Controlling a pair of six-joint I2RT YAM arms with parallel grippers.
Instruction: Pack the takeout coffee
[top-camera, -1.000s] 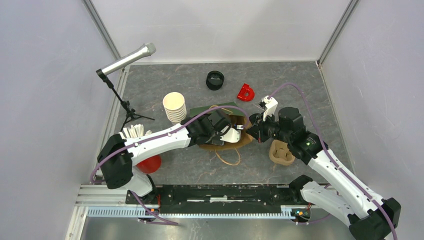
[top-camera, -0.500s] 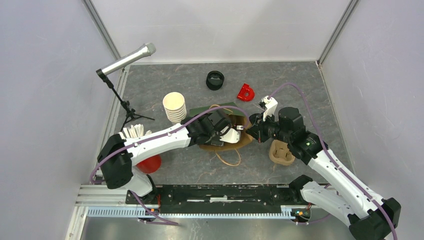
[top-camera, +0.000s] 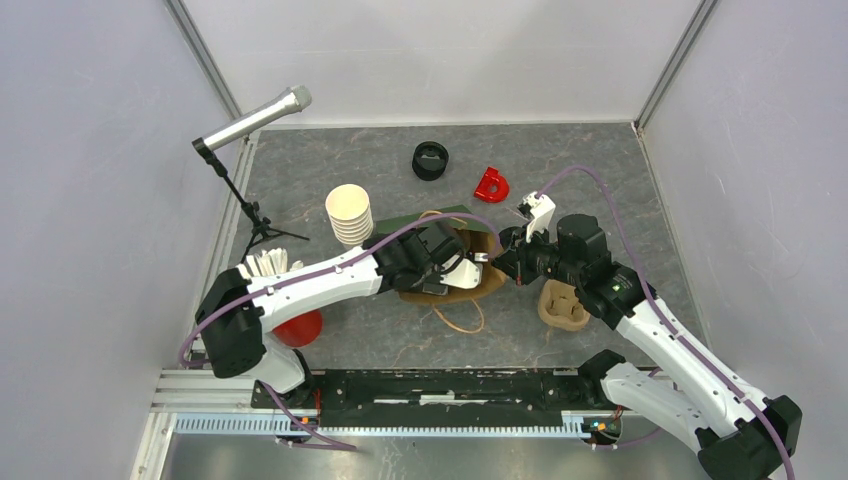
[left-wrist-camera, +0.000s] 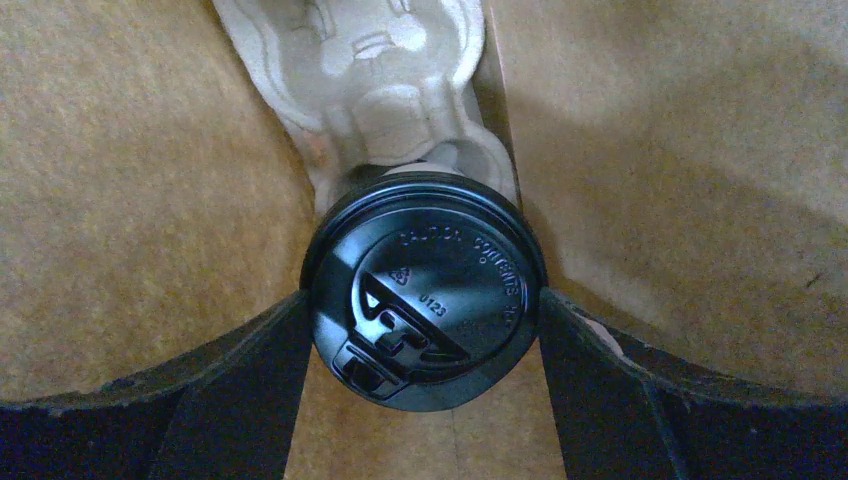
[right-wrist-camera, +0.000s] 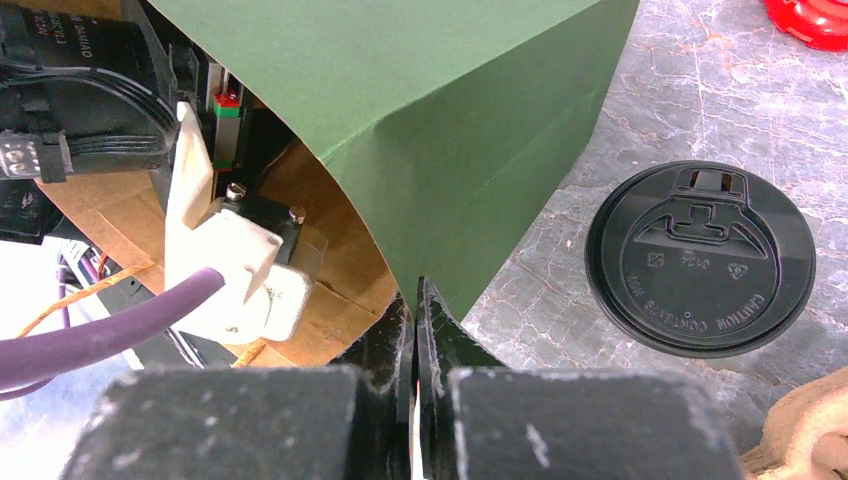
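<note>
- Takeout coffee is going into the bag: one small cream paper cup with a round black plastic lid (left-wrist-camera: 425, 290) is sitting inside the green paper bag with a brown kraft lining (right-wrist-camera: 430, 110). It is resting right against the near end of a pale moulded-pulp carrier (left-wrist-camera: 380, 70), which is also lying in the bag.
- Packing is looking only partly done. A second lidded cup is not showing in any view, and whether the first is seated in a socket of the carrier cannot be told.
- An empty pulp tray (top-camera: 563, 305) is waiting on the grey stone-patterned table (top-camera: 620, 180) beside the right arm, and a loose black lid (right-wrist-camera: 700, 260) is lying flat just beside the bag's mouth.
- Reaching deep into the bag, the left gripper (left-wrist-camera: 422, 298) is standing wide, its dark fingers (left-wrist-camera: 240, 390) touching opposite sides of the lid's rim. By the look of it, it is gripping the cup.
- Pinching fully closed, the right gripper (right-wrist-camera: 415, 300) is clamping the bag's green edge and holding the mouth open.
</note>
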